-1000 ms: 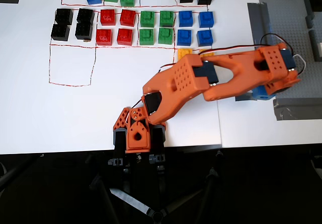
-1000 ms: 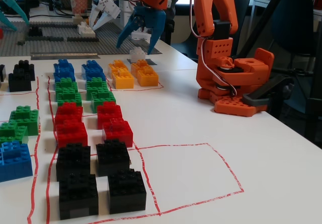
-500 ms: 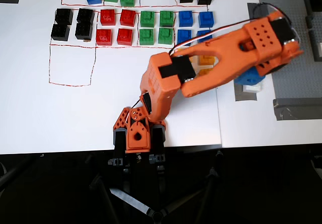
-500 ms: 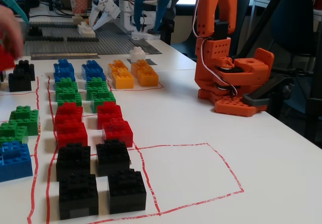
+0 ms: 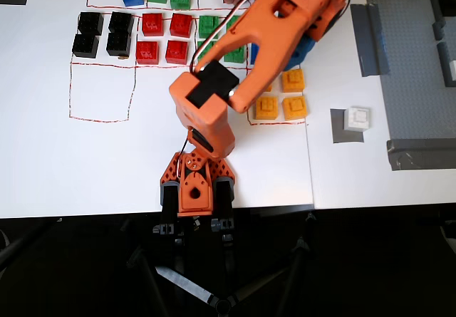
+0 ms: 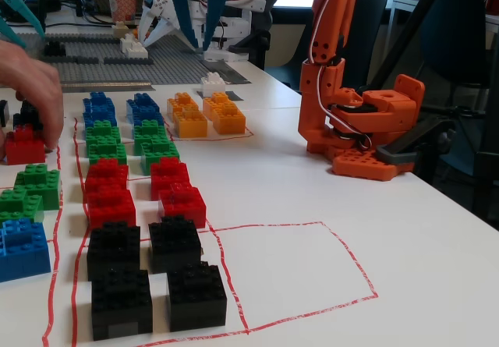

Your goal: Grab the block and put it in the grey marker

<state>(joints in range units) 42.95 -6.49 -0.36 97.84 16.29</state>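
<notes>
The white block (image 5: 357, 118) rests on the small dark-grey marker (image 5: 338, 133) to the right of the yellow bricks; in the fixed view the block (image 6: 212, 83) stands on that marker (image 6: 231, 96) behind the yellow bricks. My gripper (image 6: 197, 41) hangs high above the table, well apart from the block, its blue fingers (image 6: 181, 8) spread with nothing between them. From overhead only part of the gripper (image 5: 298, 50) shows beneath the orange arm, over the blue bricks.
Rows of black, red, green, blue and yellow bricks (image 5: 283, 107) fill red-outlined squares. A person's hand (image 6: 33, 90) presses a red brick (image 6: 23, 146) at the left. A grey studded baseplate (image 5: 413, 60) and a grey tape strip (image 5: 363, 39) lie right.
My arm has swung from over the marker toward the coloured bricks and risen. The white block stays behind on the marker. A hand has come in with a red brick.
</notes>
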